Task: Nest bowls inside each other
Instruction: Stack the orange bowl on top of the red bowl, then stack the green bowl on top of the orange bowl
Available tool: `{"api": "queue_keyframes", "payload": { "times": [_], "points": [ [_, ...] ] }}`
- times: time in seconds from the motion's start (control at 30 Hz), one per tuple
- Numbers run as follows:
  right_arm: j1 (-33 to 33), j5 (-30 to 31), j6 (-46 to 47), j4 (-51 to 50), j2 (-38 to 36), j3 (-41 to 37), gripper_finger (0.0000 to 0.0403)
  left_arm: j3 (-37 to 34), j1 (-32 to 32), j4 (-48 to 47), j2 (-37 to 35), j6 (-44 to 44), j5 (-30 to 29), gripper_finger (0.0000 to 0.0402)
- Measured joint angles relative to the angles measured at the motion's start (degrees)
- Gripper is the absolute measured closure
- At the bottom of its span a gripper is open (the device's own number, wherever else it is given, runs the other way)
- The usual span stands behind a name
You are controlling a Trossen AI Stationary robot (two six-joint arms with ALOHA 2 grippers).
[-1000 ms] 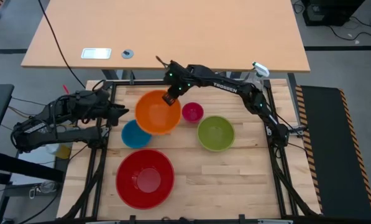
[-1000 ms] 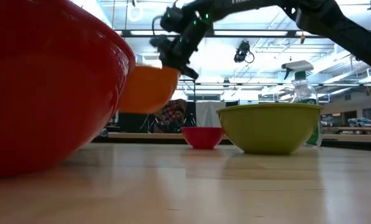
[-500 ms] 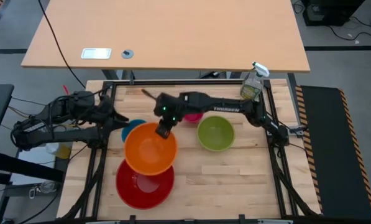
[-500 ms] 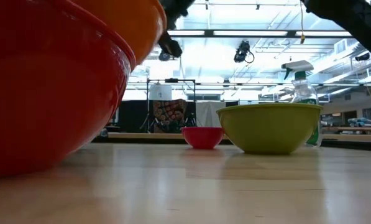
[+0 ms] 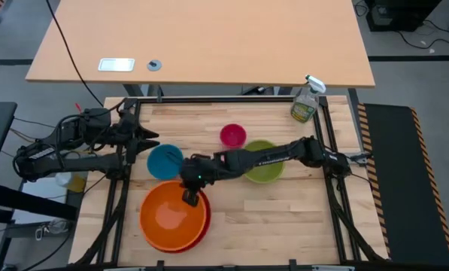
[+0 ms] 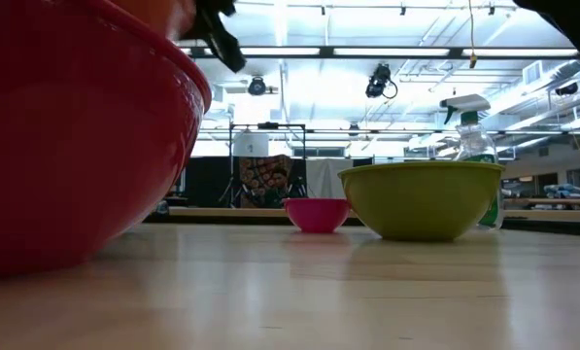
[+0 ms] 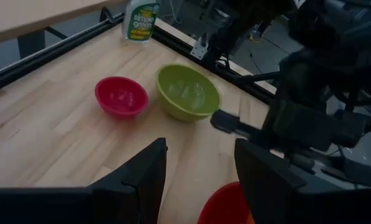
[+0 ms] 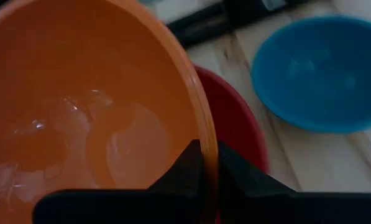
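Note:
The orange bowl hangs low over the red bowl, covering almost all of it, and my right gripper is shut on its rim. In the low view only the red bowl's wall and a sliver of orange above it show. The blue bowl, the pink bowl and the green bowl stand on their bases on the wooden table. My left gripper waits open at the table's left edge, next to the blue bowl, with nothing between its fingers. My right gripper pinches the orange bowl's rim at its far right part, one finger inside the bowl and one outside. The fingers slant down from the table's far right. The bowl is mouth up inside the red bowl's rim; whether it rests there I cannot tell.
A clear spray bottle stands at the far right corner. My right arm stretches across the table over the green bowl's near left part. Bare wood lies at the table's near right.
My right gripper has swung from the table's far middle toward the near edge, carrying the orange bowl past the blue bowl and sinking slightly. The bowl now hangs over the red bowl and is partly inside it. The gripper has stayed shut on the rim.

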Motion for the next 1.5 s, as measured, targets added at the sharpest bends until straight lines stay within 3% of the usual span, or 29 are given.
{"api": "queue_keyframes", "payload": {
  "times": [0.23,0.57,0.93,1.27,1.5],
  "points": [
    [0.6,0.3,-0.7,4.9,0.0,-7.5,0.0372,0.0,0.0,0.2,0.6,0.2,-1.2,0.0209],
    [-0.2,-0.7,-1.0,6.4,0.0,-10.5,0.035,0.0,0.0,0.2,1.5,0.0,-1.5,0.0209],
    [-1.7,-4.1,-1.2,7.3,0.0,-10.3,0.0266,0.0,0.0,0.2,1.5,0.0,-1.5,0.0209],
    [-6.3,-2.8,-1.3,-15.4,-2.8,1.3,0.0223,0.0,0.0,-0.3,1.5,-0.2,-1.5,0.0209],
    [-6.1,5.1,-2.6,-27.2,-7.9,-2.6,0.0222,0.0,0.0,-3.5,1.5,-2.9,-1.5,0.0209]
  ]
}}
